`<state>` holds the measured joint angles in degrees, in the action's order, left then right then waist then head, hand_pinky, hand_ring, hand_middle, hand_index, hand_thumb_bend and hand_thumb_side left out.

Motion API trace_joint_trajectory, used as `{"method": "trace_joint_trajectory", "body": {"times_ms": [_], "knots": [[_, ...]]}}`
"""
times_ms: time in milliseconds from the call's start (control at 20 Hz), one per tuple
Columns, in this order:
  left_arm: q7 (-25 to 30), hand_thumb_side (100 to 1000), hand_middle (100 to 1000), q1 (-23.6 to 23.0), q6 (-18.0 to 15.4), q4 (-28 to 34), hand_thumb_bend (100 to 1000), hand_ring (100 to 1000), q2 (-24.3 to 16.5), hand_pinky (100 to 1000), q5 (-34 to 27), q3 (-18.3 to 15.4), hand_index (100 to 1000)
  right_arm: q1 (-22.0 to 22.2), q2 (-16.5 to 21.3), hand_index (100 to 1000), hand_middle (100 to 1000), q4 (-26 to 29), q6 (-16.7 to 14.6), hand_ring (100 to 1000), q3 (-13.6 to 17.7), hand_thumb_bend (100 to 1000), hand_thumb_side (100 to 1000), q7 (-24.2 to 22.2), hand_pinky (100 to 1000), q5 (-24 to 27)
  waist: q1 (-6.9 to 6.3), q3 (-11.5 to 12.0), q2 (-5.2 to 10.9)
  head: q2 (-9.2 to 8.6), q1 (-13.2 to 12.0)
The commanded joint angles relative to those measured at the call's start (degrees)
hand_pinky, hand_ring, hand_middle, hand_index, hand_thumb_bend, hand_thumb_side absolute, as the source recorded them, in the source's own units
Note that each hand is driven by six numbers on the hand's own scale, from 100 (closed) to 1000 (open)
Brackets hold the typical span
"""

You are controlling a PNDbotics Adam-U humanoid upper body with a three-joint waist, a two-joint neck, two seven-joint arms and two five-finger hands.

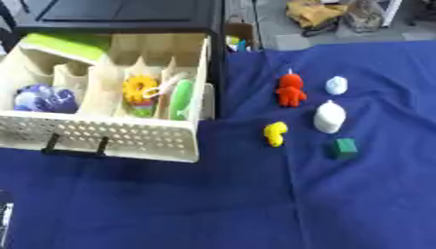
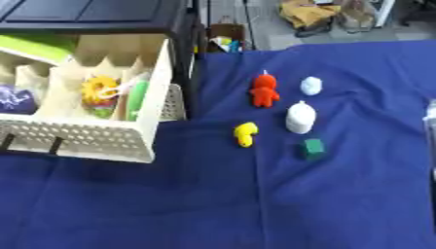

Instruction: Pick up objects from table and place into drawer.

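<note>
Hands barely show: a dark sliver at the left view's lower-left edge (image 1: 4, 219) may be the left hand, a pale strip at the right view's right edge (image 2: 431, 131) may be the right; cannot tell finger state for either. Blue cloth-covered bench (image 1: 170, 204). Nearest loose item: small green block (image 1: 345, 148), rigid, probably light, pinch across flat sides. Small yellow toy figure (image 1: 275, 133) beside it, rounded, may slip. White rounded bottle-like piece (image 1: 330, 117), grasp round its middle. Red toy figure (image 1: 290, 90), take by the torso. Pale blue small lump (image 1: 336, 85) farthest. Cream perforated plastic drawer (image 1: 119, 138) pulled open at left, already holding toys.
</note>
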<state>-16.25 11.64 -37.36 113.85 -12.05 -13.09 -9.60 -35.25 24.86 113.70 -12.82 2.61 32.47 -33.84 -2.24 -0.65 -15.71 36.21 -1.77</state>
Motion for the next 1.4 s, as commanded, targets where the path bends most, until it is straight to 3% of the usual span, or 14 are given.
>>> {"method": "trace_joint_trajectory", "body": {"times_ms": [50, 300, 550, 700, 1050, 1400], "knots": [[0.3, 1000, 724, 0.7, 0.0, 0.7, 415, 711, -0.6, 521, 0.4, 0.2, 819, -2.8, 5.0, 804, 677, 0.9, 3.9, 714, -0.5, 326, 834, -5.2, 638, 0.8, 0.27, 0.1, 0.63, 0.16, 0.3], [0.4, 1000, 726, 0.8, 0.0, 0.7, 415, 712, -0.7, 521, 0.6, 0.3, 819, -7.2, 10.7, 848, 728, 0.9, 9.6, 754, -2.3, 412, 892, -15.4, 674, -0.3, 0.63, 0.4, 0.27, -0.66, 0.9], [0.5, 1000, 726, 0.6, -0.1, 0.7, 416, 713, -0.9, 521, 0.7, 0.5, 819, -11.0, 15.6, 868, 752, 0.9, 14.5, 778, -5.1, 426, 894, -27.9, 698, -0.7, 0.79, 0.7, 0.25, -1.21, 1.4], [0.7, 1000, 727, 0.3, -0.2, 0.7, 417, 713, -1.1, 521, 0.7, 0.6, 819, -13.1, 17.7, 885, 766, 0.0, 15.8, 793, -7.0, 414, 902, -35.8, 712, -0.9, 0.84, 1.0, 0.39, -1.32, 1.7], [1.1, 1000, 726, -0.4, -0.4, 0.7, 417, 713, -1.7, 521, 0.5, 0.9, 819, -19.6, 21.2, 907, 801, -9.1, 13.4, 816, -11.9, 390, 912, -50.1, 742, -2.9, 1.13, 1.5, 1.24, -1.24, 2.0], [1.3, 1000, 725, -0.8, -0.6, 0.7, 418, 711, -2.4, 522, -0.1, 1.1, 819, -24.9, 20.9, 919, 820, -19.5, 9.5, 824, -15.2, 382, 909, -55.8, 755, -6.4, 1.23, 1.7, 2.1, -1.42, 2.0]]}}
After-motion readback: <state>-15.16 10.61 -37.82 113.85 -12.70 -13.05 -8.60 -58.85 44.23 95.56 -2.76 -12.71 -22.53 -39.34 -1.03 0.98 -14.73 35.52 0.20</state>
